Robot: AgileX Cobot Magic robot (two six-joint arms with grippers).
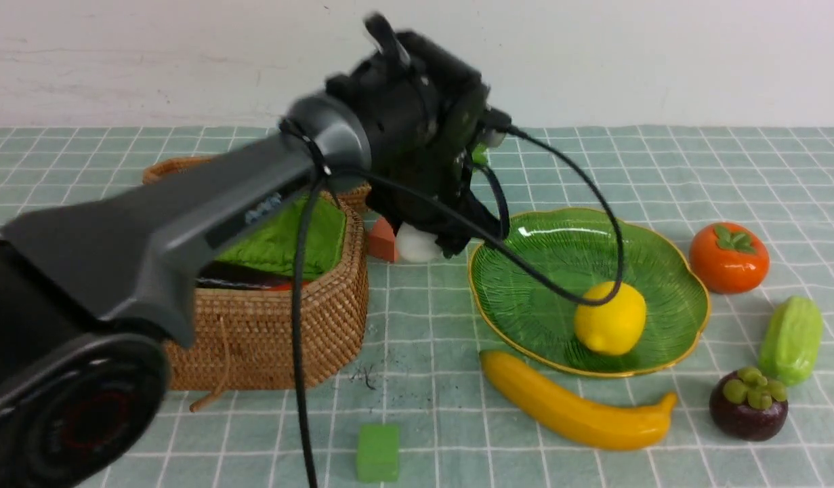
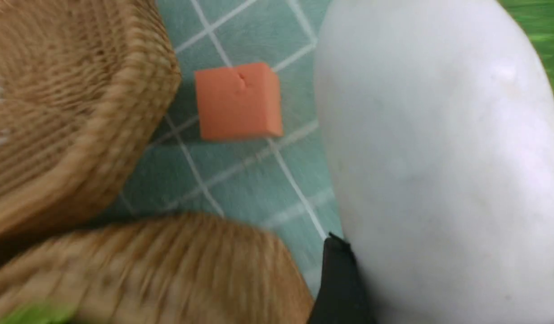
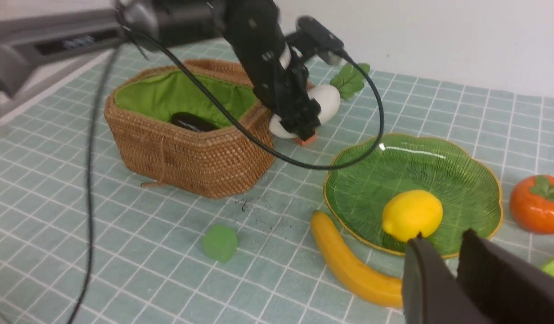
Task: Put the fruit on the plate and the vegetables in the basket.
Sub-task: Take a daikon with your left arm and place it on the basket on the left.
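Your left gripper (image 3: 299,128) had its fingers clamped on the white radish with green leaves (image 3: 325,101). It was held clear of the checked green counter (image 1: 457,434), just beside the tan octagonal wicker basket (image 3: 191,155). A small orange-red cube (image 2: 238,101) lay beneath it.

- Dark purple eggplant (image 3: 191,121) in the basket.
- Glossy yellow lemon (image 3: 412,215) on the leaf-shaped green glass plate (image 3: 394,166).
- Long yellow banana (image 3: 349,265) just beside the plate's rim.
- Orange persimmon (image 1: 728,257), light green ridged gourd (image 1: 790,339) and dark purple mangosteen (image 1: 748,403) on the counter to the plate's right.
- Black cable (image 3: 382,112) looped across the plate.
- Small green cube (image 3: 219,243) lay apart.
- Your right gripper (image 3: 454,256) had its fingers almost together, empty.
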